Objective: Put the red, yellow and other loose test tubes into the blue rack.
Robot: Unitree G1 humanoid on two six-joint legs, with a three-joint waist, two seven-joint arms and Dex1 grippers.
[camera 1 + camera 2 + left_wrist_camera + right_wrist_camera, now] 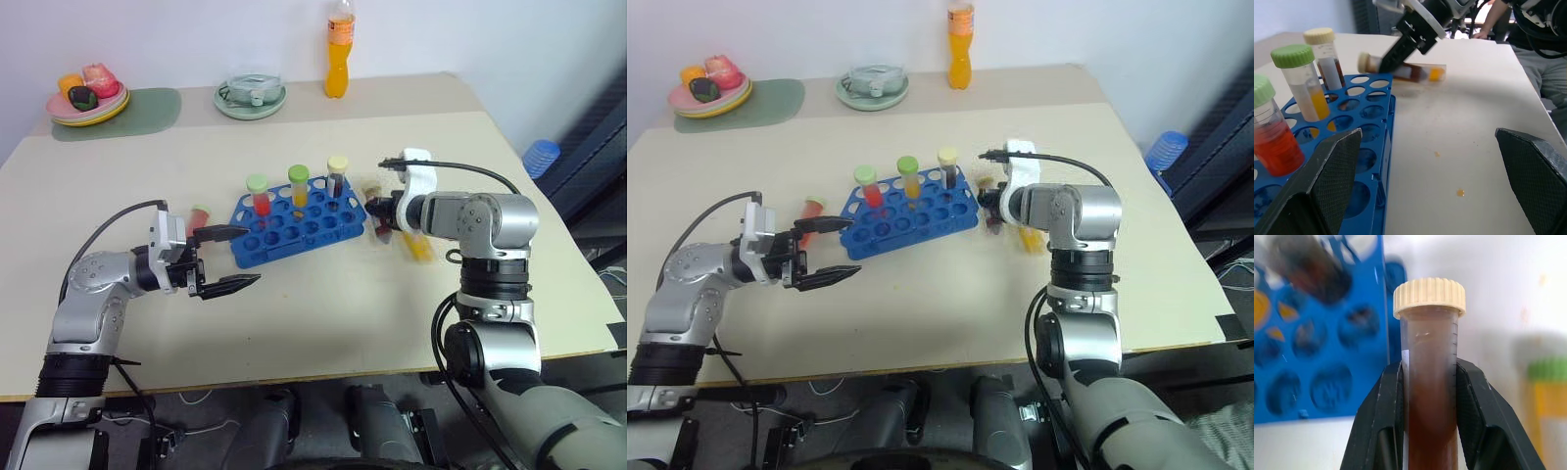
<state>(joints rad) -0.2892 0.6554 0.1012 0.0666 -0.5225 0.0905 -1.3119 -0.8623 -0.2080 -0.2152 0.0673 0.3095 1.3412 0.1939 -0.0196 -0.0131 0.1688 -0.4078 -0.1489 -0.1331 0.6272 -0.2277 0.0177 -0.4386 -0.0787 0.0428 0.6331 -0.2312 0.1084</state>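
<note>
Blue rack (294, 225) sits mid-worktop (323, 304), slightly skewed. Three capped test tubes stand upright in its second row from the far side: red tube with green cap (259, 194), yellow tube with green cap (299, 185), dark tube with cream cap (337, 174). The other holes in view hold nothing.

Right claw (1428, 382) is pinching a dark brown tube with cream cap (1429, 382); both black fingers (1378, 416) press on the tube body below the cap. In the head views this tube (376, 209) is held just off the right end of the rack, tilted, cap toward the far side of the worktop. In the left wrist view it appears lifted clear of the worktop surface.

A yellow tube (418, 245) lies flat on the worktop near the right claw, partly hidden by the forearm. A red-liquid tube (200, 216) lies on the worktop just left of the rack, beside the left claw.

Left claw (231, 258) is spread wide, holding nothing, pointing level toward the rack's left end, close to it but not touching.

Far edge of worktop: orange drink bottle (339, 49), a plate of toy food (88, 98) on a green mat (137, 113), a pale green dish (251, 95).
</note>
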